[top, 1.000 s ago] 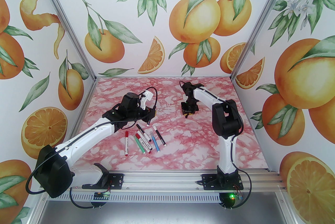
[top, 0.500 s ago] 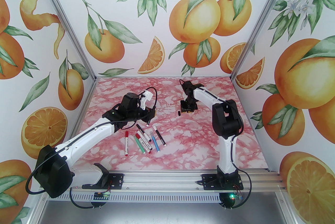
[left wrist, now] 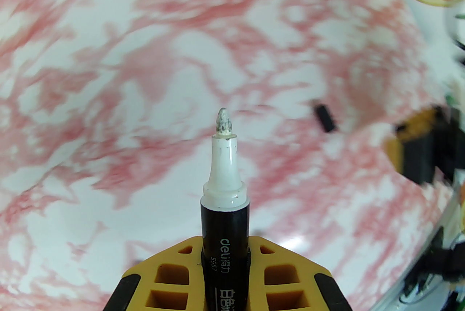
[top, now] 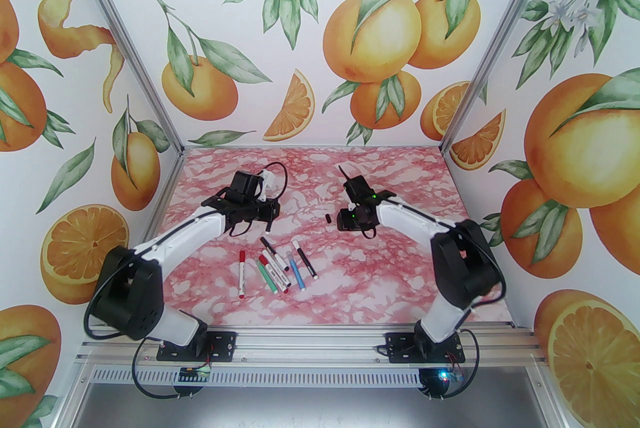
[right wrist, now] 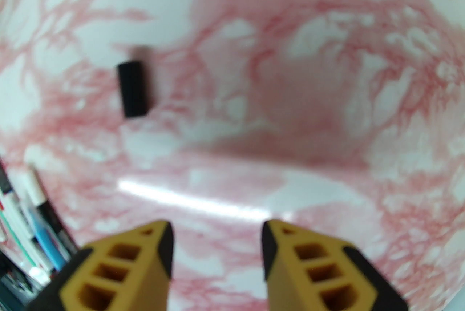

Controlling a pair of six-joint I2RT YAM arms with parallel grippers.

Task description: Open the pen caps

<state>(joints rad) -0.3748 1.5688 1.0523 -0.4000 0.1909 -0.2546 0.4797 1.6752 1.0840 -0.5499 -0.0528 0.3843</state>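
left gripper (left wrist: 225,247) clamps uncapped black marker (left wrist: 225,218) | right gripper (right wrist: 218,229) parted, empty | we judge black cap (right wrist: 134,89) light, stiff, slick: pinch its sides

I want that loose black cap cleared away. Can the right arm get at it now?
Probably yes: the black cap lies alone on the table, just ahead of the right gripper, whose jaws are open and empty.

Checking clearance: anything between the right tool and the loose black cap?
Nothing: in the right wrist view, bare marbled table runs from the open right tool to the black cap. The pens lie off to the side.
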